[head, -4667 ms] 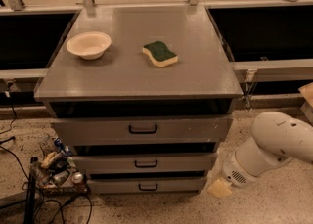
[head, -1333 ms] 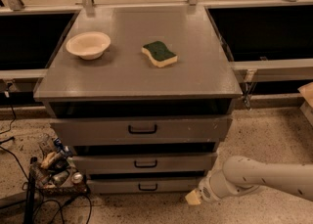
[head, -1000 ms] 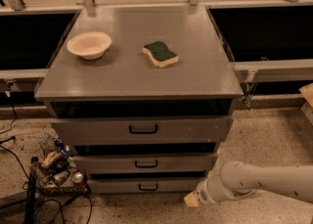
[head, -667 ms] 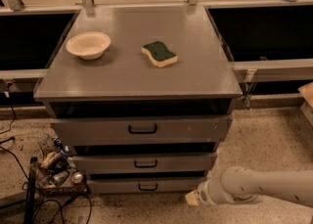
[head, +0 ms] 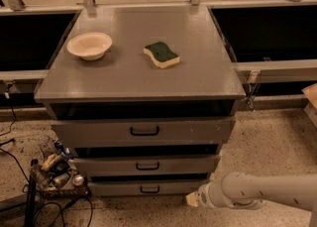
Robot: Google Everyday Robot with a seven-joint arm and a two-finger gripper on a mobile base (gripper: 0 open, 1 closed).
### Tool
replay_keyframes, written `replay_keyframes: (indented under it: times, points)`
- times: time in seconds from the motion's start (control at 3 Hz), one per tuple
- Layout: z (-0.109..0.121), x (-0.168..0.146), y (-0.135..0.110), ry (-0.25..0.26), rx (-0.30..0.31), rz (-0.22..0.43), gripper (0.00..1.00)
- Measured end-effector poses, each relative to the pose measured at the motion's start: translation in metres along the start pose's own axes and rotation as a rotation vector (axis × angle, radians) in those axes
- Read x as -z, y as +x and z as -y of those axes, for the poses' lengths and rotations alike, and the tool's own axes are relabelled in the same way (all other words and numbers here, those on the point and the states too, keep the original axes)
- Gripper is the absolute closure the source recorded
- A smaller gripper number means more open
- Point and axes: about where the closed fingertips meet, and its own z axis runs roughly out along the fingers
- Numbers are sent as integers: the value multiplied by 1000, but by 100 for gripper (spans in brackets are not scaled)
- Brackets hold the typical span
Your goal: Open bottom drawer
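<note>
The bottom drawer (head: 119, 188) is found lowest in the grey cabinet (head: 138, 75), pushed in beneath the middle drawer, its black handle (head: 149, 190) left untouched. The gripper (head: 192, 200) is held low by the floor, just below the drawer's right end. Whether it is spread or pressed together cannot be told.

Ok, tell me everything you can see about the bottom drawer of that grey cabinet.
The bottom drawer is the lowest, slimmest of three grey metal-looking fronts, just above the floor, with a small black bar handle at its middle. It looks pushed in; nothing inside shows. A dark gap sits above it. The gripper is low by its right end, away from the handle.
</note>
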Motion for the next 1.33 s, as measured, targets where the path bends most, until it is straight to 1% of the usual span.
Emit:
replay_keyframes:
  times: [0.33, 0.67, 1.0, 1.33]
  points:
    - [0, 0, 0, 0, 0, 0, 100]
    - [1, -24, 11, -68, 147, -116, 100]
    - [9, -35, 12, -157, 286, -183, 100]
    - [0, -30, 24, -210, 307, -238, 100]
